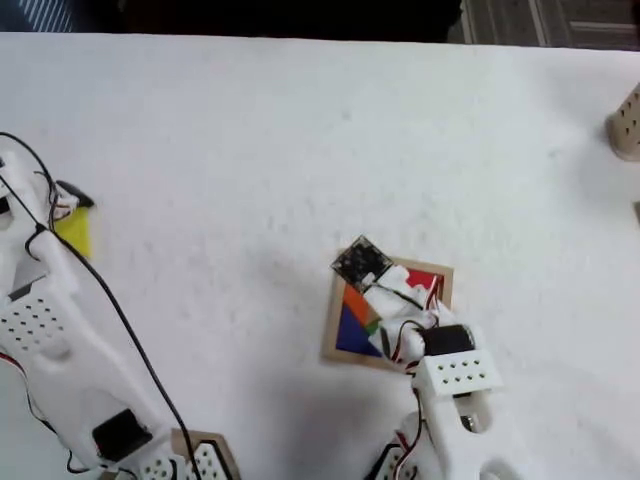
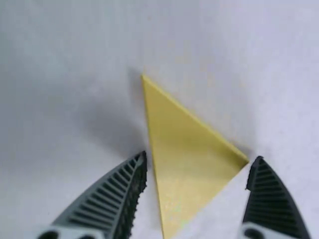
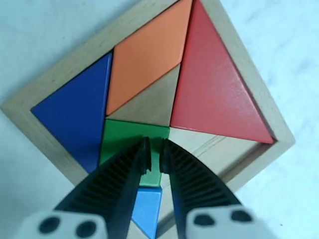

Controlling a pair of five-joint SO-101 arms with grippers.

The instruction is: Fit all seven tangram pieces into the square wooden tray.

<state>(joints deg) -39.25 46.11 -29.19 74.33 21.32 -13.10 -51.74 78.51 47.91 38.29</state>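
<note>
Step in hand: pick-up of the yellow triangle (image 2: pixel 184 144), one piece, lying on the white table (image 1: pixel 300 130) well apart from the square wooden tray (image 3: pixel 75 64). It is being straddled by the left gripper (image 2: pixel 197 167), jaws spread wide.

Next move, as judged: closure on its edges, then carriage to a bare gap in the tray.

The right gripper (image 3: pixel 155 152), jaws all but together and empty, is being held over the green square (image 3: pixel 124 137).

Five pieces are being counted as seated:
- dark blue triangle (image 3: pixel 79 109)
- orange parallelogram (image 3: pixel 147 55)
- red triangle (image 3: pixel 214 94)
- green square
- light blue triangle (image 3: pixel 147 204)

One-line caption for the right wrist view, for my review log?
Right gripper, nearly closed, above the green piece in the wooden tray; bare wood shows beside the red triangle.
</note>
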